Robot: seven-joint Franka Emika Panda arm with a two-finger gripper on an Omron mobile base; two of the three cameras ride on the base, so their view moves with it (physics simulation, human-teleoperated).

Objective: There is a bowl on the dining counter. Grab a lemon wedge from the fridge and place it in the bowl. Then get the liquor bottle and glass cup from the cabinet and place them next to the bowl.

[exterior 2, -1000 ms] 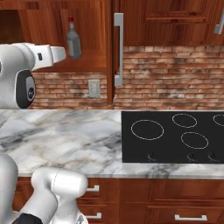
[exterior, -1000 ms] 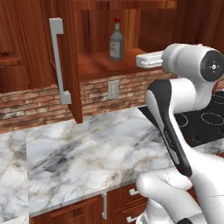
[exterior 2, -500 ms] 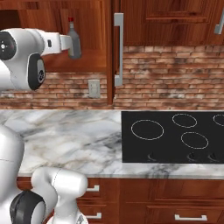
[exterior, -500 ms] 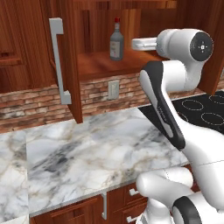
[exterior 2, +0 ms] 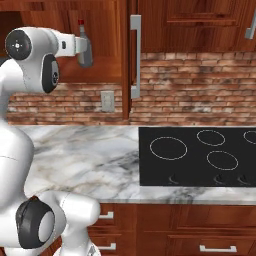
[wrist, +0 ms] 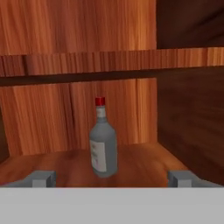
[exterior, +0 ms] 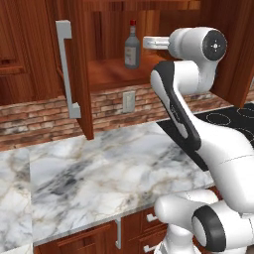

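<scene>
The liquor bottle [wrist: 103, 148], clear grey with a red cap and a pale label, stands upright on the wooden floor of the open cabinet [wrist: 131, 164]. It also appears in the left base view as the bottle [exterior: 132, 47] and in the right base view as the bottle [exterior 2: 85, 52]. My gripper [wrist: 112, 179] is open, its fingertips [wrist: 43, 178] set wide apart, with the bottle straight ahead and still some way beyond them. From the base, the gripper [exterior: 147, 42] [exterior 2: 80, 44] hangs level at bottle height just in front of the cabinet opening. The bowl, lemon wedge and glass cup are out of view.
The open cabinet door [exterior: 74, 69] with its grey handle [exterior: 67, 69] juts out left of the bottle. A shelf [wrist: 109, 63] runs above the bottle and a side wall [wrist: 188, 122] stands to its right. Below lie the marble counter [exterior: 99, 173] and black cooktop [exterior 2: 200, 155].
The arm has risen and swung the hand closer to the bottle at the cabinet opening. The fingers have stayed wide apart.
</scene>
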